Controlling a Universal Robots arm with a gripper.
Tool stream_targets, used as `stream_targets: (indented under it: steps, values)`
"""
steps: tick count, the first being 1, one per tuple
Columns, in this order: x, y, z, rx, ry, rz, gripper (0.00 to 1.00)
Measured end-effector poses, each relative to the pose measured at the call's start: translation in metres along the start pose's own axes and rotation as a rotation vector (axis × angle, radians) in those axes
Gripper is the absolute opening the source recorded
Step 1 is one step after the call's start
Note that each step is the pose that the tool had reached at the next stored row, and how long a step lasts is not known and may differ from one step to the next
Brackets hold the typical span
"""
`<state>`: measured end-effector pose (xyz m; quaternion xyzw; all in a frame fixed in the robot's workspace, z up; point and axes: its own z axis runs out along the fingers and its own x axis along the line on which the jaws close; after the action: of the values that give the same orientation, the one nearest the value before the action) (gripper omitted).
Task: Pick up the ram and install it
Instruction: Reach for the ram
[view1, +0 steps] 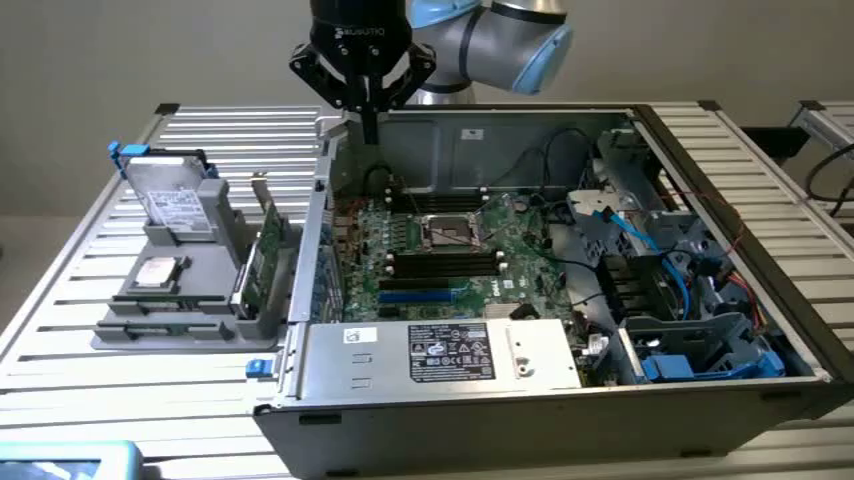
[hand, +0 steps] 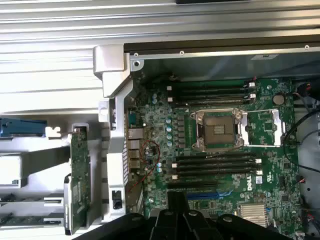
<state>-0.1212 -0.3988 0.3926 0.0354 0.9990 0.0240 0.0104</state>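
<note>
Under the whole scene:
- a slatted metal surface (view1: 220, 130) carries everything.
- On it sits an open computer case (view1: 534, 425), with its motherboard (view1: 523, 215) exposed and the black memory slots (view1: 441, 266) looking empty.
- Just beside the case, on the exterior view's left, stands a grey parts holder (view1: 118, 300). A taller green expansion card (view1: 270, 240) stands upright along the holder's case-side edge.
- The gripper (view1: 370, 138) hangs over the far rear corner of the case, above the wall that faces the holder. Its fingers are clenched together and carry nothing.
- The ram (hand: 30, 220) appears to be the slim green stick lying in a slot at the holder's near end, though it is thin and hard to make out.
- The ram is well apart from the gripper, toward the exterior view's left and nearer the camera, beyond the expansion card.
- Its long axis seems to run roughly parallel to the motherboard's slots.
</note>
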Motion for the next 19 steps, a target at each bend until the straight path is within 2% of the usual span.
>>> stream_targets:
  steps: [14,16,19]
  values:
    - [0.002,-0.0012,-0.0001,-0.0008,0.0,0.0,0.11]
    - [0.005,-0.002,-0.0002,-0.0009,0.0001,0.0,0.11]
    - [0.016,-0.0037,-0.0005,-0.0008,0.0001,0.0,0.11]
